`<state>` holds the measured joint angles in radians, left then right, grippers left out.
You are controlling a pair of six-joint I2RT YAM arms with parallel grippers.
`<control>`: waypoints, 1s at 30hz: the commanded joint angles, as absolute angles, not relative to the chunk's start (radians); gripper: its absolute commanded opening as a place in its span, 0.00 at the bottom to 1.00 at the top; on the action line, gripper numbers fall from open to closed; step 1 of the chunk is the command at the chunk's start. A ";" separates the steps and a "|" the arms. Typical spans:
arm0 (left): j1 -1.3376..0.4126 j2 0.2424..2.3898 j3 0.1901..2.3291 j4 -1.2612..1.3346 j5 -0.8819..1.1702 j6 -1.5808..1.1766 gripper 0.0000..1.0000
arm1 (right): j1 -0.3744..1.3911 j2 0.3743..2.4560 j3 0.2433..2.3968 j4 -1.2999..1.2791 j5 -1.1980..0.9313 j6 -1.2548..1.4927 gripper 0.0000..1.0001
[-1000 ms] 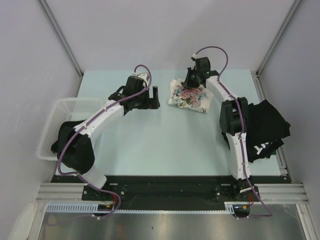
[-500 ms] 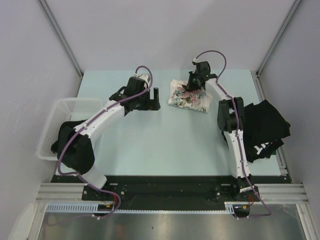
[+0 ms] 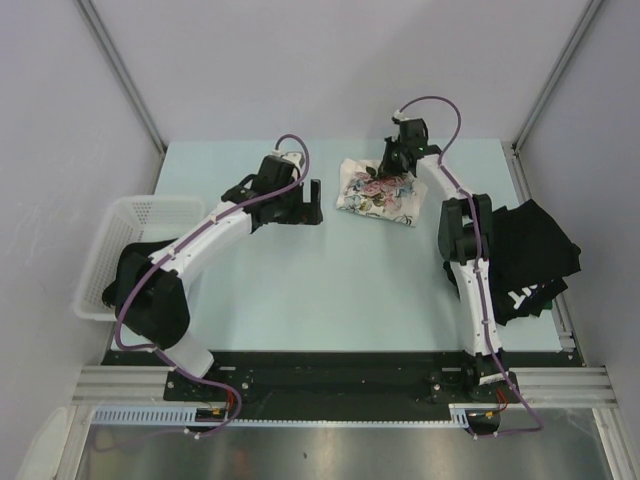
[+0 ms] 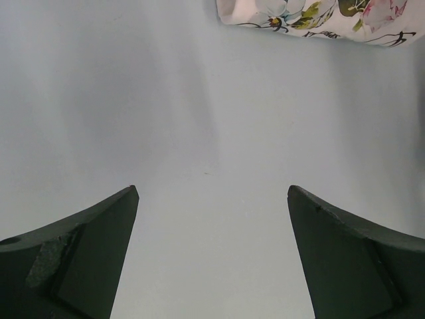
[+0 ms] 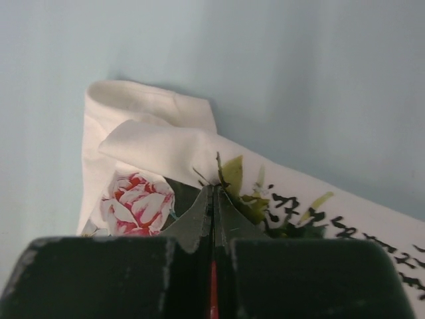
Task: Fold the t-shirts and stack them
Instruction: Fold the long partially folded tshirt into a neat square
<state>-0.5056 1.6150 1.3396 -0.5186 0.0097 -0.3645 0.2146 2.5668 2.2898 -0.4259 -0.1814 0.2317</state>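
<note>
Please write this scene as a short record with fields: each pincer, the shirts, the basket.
left pincer: open, above bare table, holding nothing
right pincer: shut, tips on the cream t-shirt; whether cloth is pinched cannot be told
cream t-shirt: compact bundle, flower print up, far middle of the table
black t-shirts: loose unfolded heap at the table's right edge
basket: white mesh, at the left edge

No readable text; cream t-shirt (image 5: 153, 143) carries black script (image 5: 345, 226) (too blurred to read).
</note>
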 commanded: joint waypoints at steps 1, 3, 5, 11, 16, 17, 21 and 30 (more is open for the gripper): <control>-0.523 1.597 1.393 -0.514 0.002 -0.357 1.00 | 0.170 2.549 2.332 -0.396 -0.158 0.215 0.00; -0.528 1.605 1.397 -0.514 0.002 -0.357 1.00 | 0.155 2.553 2.332 -0.396 -0.161 0.216 0.00; -0.528 1.608 1.404 -0.517 0.002 -0.359 1.00 | 0.146 2.553 2.332 -0.396 -0.170 0.222 0.00; -0.535 1.626 1.417 -0.517 0.002 -0.365 1.00 | 0.120 2.548 2.326 -0.397 -0.175 0.221 0.00; -0.545 1.644 1.434 -0.512 0.002 -0.371 1.00 | 0.100 2.524 2.290 -0.397 -0.186 0.219 0.00; -0.546 1.647 1.443 -0.512 0.002 -0.371 1.00 | 0.098 2.516 2.284 -0.397 -0.192 0.222 0.00; -0.555 1.667 1.459 -0.503 0.009 -0.376 1.00 | 0.092 2.439 2.234 -0.390 -0.201 0.227 0.00; -0.584 1.713 1.514 -0.482 0.032 -0.385 0.99 | 0.084 2.192 2.022 -0.371 -0.206 0.225 0.00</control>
<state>-0.5705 1.7065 1.4567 -0.5198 0.0120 -0.3668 0.0898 2.3756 2.0857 -0.4091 -0.2001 0.2325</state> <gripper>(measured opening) 0.994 0.009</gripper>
